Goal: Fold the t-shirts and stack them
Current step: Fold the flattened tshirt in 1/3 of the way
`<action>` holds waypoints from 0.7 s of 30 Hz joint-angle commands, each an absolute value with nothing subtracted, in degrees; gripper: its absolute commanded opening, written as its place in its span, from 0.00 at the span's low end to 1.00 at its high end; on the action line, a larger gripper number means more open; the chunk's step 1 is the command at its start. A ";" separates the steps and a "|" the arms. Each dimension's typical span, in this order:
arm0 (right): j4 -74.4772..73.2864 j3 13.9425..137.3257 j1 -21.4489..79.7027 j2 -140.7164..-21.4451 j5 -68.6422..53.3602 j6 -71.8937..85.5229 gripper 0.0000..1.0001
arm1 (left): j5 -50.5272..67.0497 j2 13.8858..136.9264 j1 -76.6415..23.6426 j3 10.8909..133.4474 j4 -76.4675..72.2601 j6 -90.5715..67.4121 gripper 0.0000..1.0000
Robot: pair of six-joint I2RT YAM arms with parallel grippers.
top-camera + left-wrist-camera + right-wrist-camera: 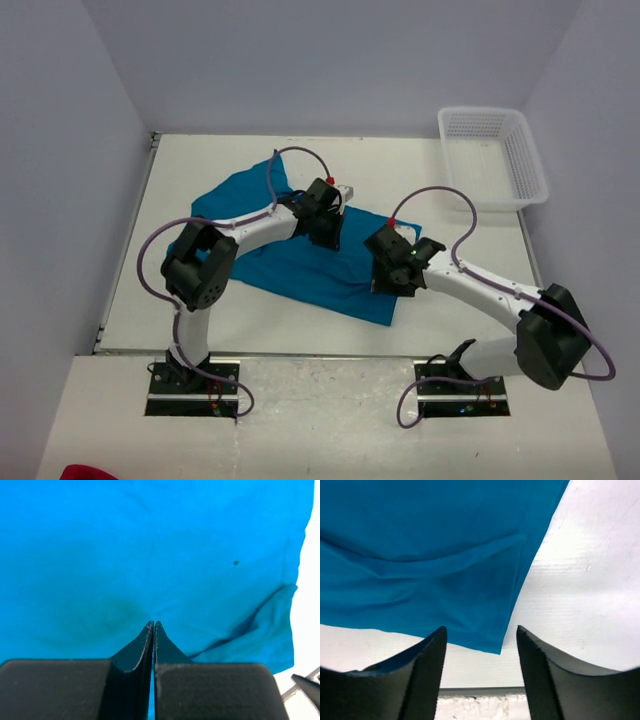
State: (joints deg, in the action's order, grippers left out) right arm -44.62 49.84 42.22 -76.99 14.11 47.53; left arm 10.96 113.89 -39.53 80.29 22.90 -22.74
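Teal-blue t-shirt (290, 270) lying rumpled on the white table (400, 160)
At its near right corner the right gripper (480, 630) is hovering, jaws spread wide. Over its plain, soft middle the left gripper (153, 624) is pressing its jaws together. Beyond, a white mesh basket (480, 112) is sitting.

Light in my top view is bright and even from overhead; the arms cast only faint, soft shadows on the matte white table (460, 200). In the left wrist feed that table glares to blank white at the right edge. A dim shadow smudges the wrinkled teal-blue cloth t-shirt (150, 545) ahead of the left gripper (153, 624). Its black fingers look soft up close, as do those of the right gripper (480, 628).
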 commanded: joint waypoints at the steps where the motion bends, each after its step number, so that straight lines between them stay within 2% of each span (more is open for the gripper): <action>1: -48.51 54.31 41.22 -78.74 18.63 44.22 0.62 | 6.87 108.72 -39.38 80.07 23.55 -20.74 0.00; 3: -48.51 55.89 40.09 -80.94 19.16 43.51 0.66 | 5.89 107.93 -39.37 80.16 23.82 -20.74 0.00; 7: -47.03 57.74 38.32 -84.46 19.52 41.40 0.59 | 4.05 107.14 -39.29 80.51 24.43 -21.62 0.00; 11: -44.39 57.74 37.09 -86.74 17.32 39.64 0.43 | 1.32 106.17 -38.85 80.60 25.31 -22.50 0.00; 14: -42.98 57.66 37.09 -88.33 16.35 38.50 0.39 | 0.26 106.00 -37.45 80.77 26.10 -23.20 0.00; 19: -41.58 57.92 37.09 -88.95 14.16 38.06 0.13 | 0.97 106.17 -35.69 80.33 25.75 -23.20 0.00; 21: -41.48 58.27 37.09 -89.12 13.80 38.06 0.09 | 1.23 106.43 -34.90 80.24 25.66 -23.29 0.00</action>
State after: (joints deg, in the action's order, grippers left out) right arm -43.40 56.03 37.10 -89.21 15.09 38.74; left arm 2.02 109.14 -35.94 80.23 25.50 -23.03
